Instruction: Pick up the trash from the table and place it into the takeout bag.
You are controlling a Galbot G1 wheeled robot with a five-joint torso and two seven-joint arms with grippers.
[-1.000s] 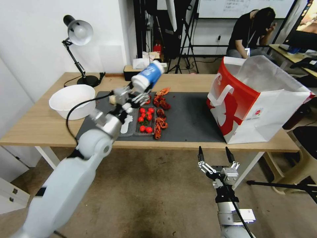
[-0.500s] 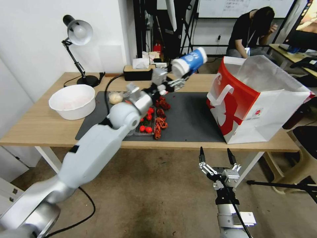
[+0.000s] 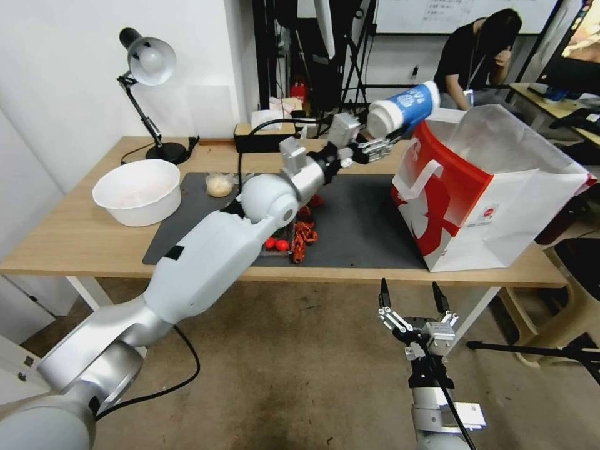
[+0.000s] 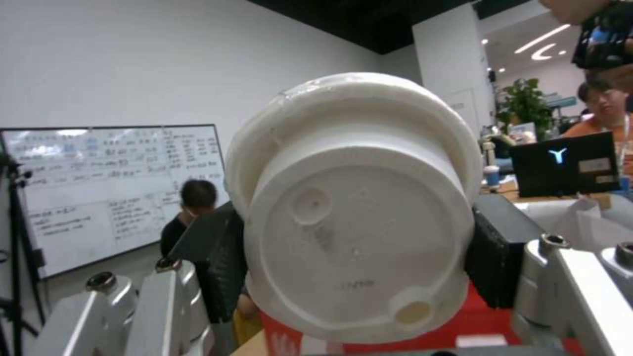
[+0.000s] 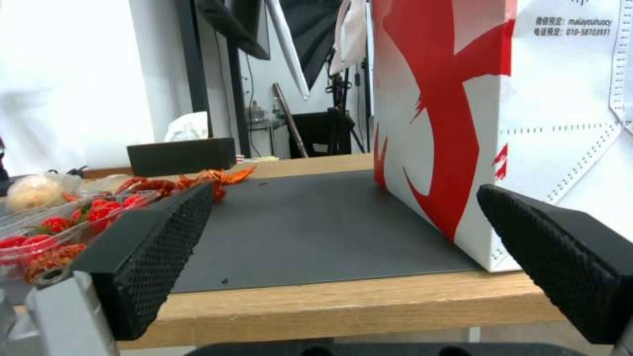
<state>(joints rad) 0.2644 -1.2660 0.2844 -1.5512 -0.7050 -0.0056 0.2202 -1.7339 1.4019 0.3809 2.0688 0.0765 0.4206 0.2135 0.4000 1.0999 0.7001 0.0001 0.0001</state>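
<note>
Left claw (image 3: 381, 145) gripping one cup (image 3: 403, 109), one takeout bag (image 3: 494, 187) beside

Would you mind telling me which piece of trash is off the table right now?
The white-lidded blue paper cup, held tilted in the left claw beside the takeout bag; the small clear bag lies on the mat.

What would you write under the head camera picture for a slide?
Left gripper carries a white-lidded blue cup to the takeout bag's rim; right gripper waits open in front of the table.
</note>
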